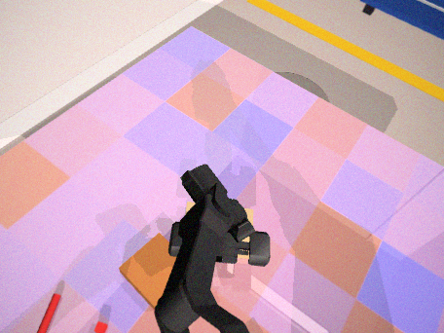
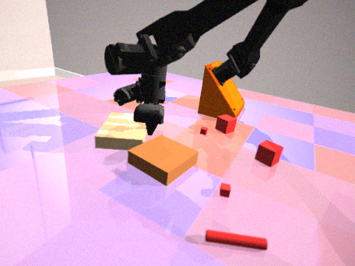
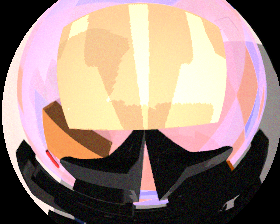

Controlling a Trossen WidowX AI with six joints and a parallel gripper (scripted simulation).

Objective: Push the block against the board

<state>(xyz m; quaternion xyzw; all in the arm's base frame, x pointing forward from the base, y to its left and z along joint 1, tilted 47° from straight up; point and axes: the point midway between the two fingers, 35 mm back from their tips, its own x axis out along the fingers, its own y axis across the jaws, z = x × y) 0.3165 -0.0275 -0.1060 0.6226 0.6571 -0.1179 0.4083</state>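
Note:
The orange square block (image 2: 163, 158) (image 1: 146, 266) (image 3: 69, 131) lies flat on the checkered floor. The pale wood-grain board (image 2: 121, 131) (image 3: 156, 66) lies just behind and to the left of it, turned at a different angle. The board's near right corner is close to the block's back left side; I cannot tell whether they touch. In the top view the arm hides most of the board, and only a sliver of the board (image 1: 250, 215) shows. My gripper (image 2: 151, 128) (image 3: 144, 125) is shut and empty. It points down, low at the board's right end, just behind the block.
An orange wedge (image 2: 219, 94) stands behind, under the arm's base. Red cubes (image 2: 226, 123) (image 2: 268, 152) (image 2: 225, 189) and a red rod (image 2: 236, 239) (image 1: 49, 313) lie to the right and front. A blue cabinet (image 1: 409, 1) and a yellow line (image 1: 341, 45) are far off.

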